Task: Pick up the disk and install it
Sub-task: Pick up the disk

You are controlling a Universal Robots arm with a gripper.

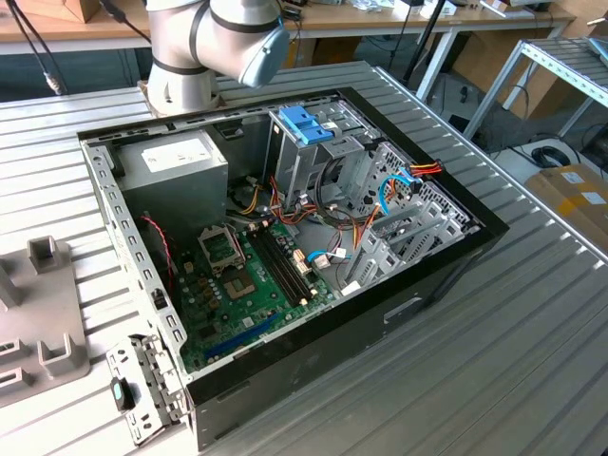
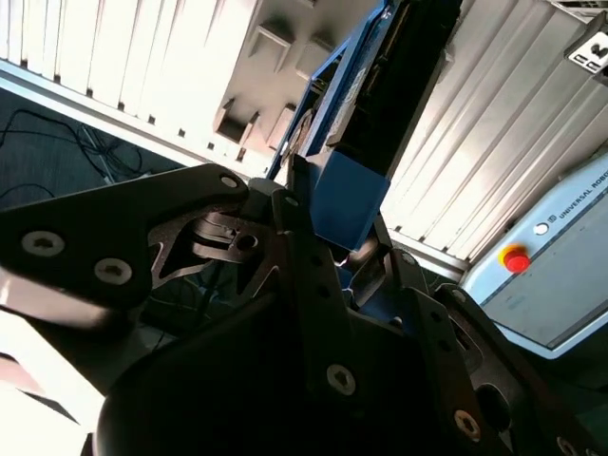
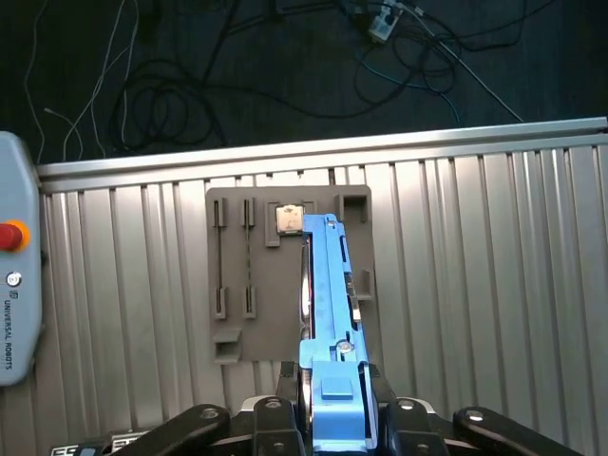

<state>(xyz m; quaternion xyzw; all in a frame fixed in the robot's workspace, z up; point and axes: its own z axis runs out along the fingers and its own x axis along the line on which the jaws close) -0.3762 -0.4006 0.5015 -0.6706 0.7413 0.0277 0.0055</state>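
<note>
Fingers (image 3: 383,404): two, shut on the disk, one on each broad face; also seen in the second wrist view (image 2: 309,256).
Disk (image 3: 328,313): one, held edge-on, its blue frame toward the first wrist camera. It runs out past the fingertips, and its near end sits between them. In the second wrist view (image 2: 347,199) the blue frame end lies just beside the fingers, with the dark body beyond it.
Disk location: over the grey holder (image 3: 247,285), near the desk (image 3: 475,285) edge that borders the floor. It does not touch the holder.
Holder: one, flat on the desk, with several slots and recesses. One small square part (image 3: 289,218) lies in a recess beside the disk's far end.
Case (image 1: 285,237): one, open, at mid-desk in the exterior view.
Case contents: one green board, one grey box (image 1: 176,161) and one metal cage with a blue latch (image 1: 306,123).
Arm base (image 1: 185,57): one, at the far desk edge behind the case.
Red button (image 3: 11,236): one, on a pale box beside the desk.
</note>
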